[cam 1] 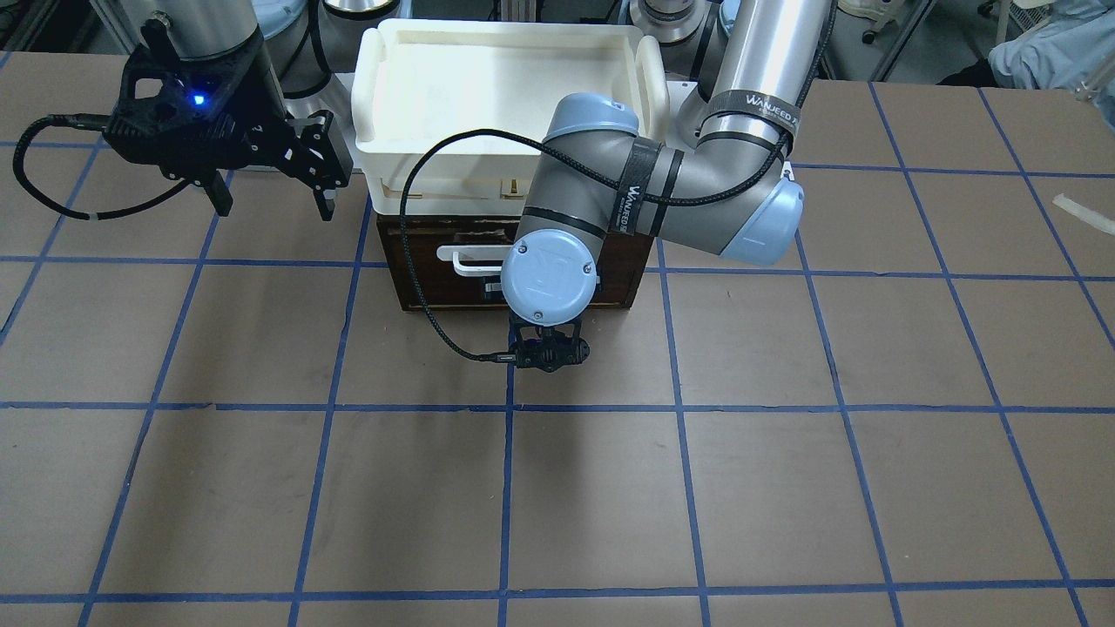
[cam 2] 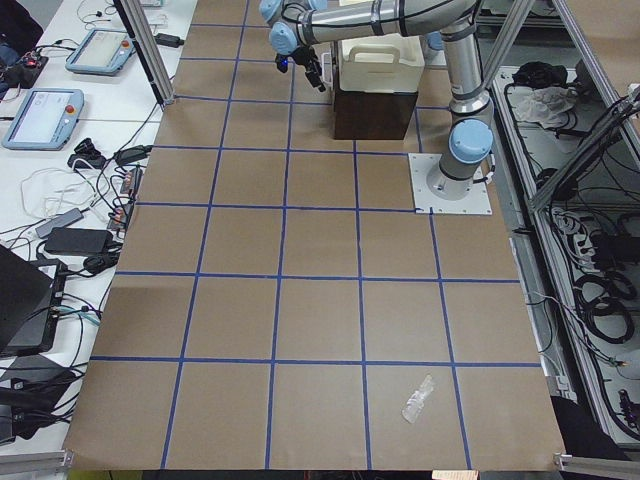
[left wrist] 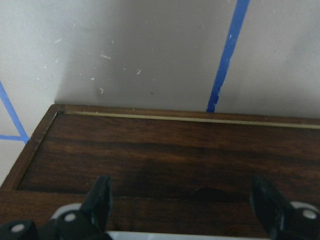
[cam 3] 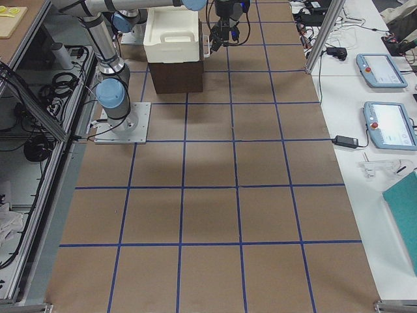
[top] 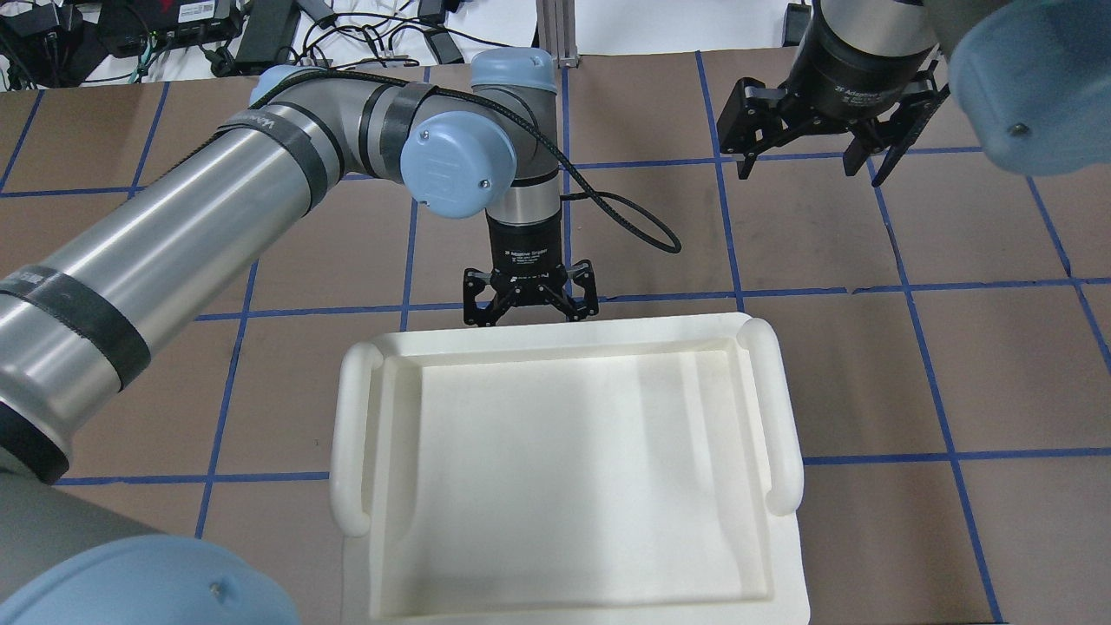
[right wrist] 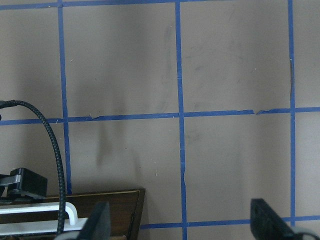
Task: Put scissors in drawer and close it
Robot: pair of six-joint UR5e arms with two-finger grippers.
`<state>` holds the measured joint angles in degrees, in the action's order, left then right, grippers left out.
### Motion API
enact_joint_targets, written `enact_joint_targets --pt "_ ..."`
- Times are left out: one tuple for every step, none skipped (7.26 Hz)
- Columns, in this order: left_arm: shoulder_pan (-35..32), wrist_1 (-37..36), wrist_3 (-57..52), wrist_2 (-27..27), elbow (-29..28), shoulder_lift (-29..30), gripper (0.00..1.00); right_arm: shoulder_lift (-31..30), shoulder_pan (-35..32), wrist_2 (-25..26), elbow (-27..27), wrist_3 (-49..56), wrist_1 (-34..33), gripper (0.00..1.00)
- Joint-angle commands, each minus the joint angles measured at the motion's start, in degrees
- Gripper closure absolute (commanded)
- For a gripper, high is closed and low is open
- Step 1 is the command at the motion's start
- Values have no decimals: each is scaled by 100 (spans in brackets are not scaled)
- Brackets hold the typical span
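The drawer (cam 1: pixel 418 283) shows its dark brown front panel and white bar handle (cam 1: pixel 466 257) under the cream bin. It looks pushed in, with only a thin pale-wood strip above the panel. The scissors show in no view. My left gripper (left wrist: pixel 182 210) is open and points down in front of the panel (left wrist: pixel 165 150). Its fingers (left wrist: pixel 100 200) stand apart either side of the handle. In the overhead view the left gripper (top: pixel 529 314) sits just past the bin's rim. My right gripper (cam 1: pixel 270 187) is open, empty and raised beside the bin. It also shows in the overhead view (top: pixel 816 148).
The cream-white plastic bin (top: pixel 555 334) sits on top of the drawer's cabinet and is empty. The drawer's corner (right wrist: pixel 117 210) shows in the right wrist view. A scrap of clear plastic (cam 2: pixel 418 398) lies far along the brown table with blue tape lines.
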<state>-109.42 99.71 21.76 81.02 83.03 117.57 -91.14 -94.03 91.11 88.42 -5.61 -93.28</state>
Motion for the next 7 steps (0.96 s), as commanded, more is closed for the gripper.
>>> enact_joint_targets --pt "-36 -4 -5 -16 11 2 0 -9 8 4 0 -2 3 0" --pt "-18 -100 -31 -7 2 11 0 -1 25 4 0 -2 -6 0" --pt "-1 -406 -75 2 -15 3 0 8 25 12 0 7 -6 0" --pt "43 -861 -84 -7 -67 -32 0 -1 17 13 0 7 -6 0" --pt "96 -1257 -84 2 -103 -111 0 -1 17 13 0 7 -14 0" --pt "192 -1409 -180 11 -199 -242 0 8 17 21 0 7 -49 0" --pt "297 -1384 -807 63 -322 -496 0 17 17 21 0 16 -84 0"
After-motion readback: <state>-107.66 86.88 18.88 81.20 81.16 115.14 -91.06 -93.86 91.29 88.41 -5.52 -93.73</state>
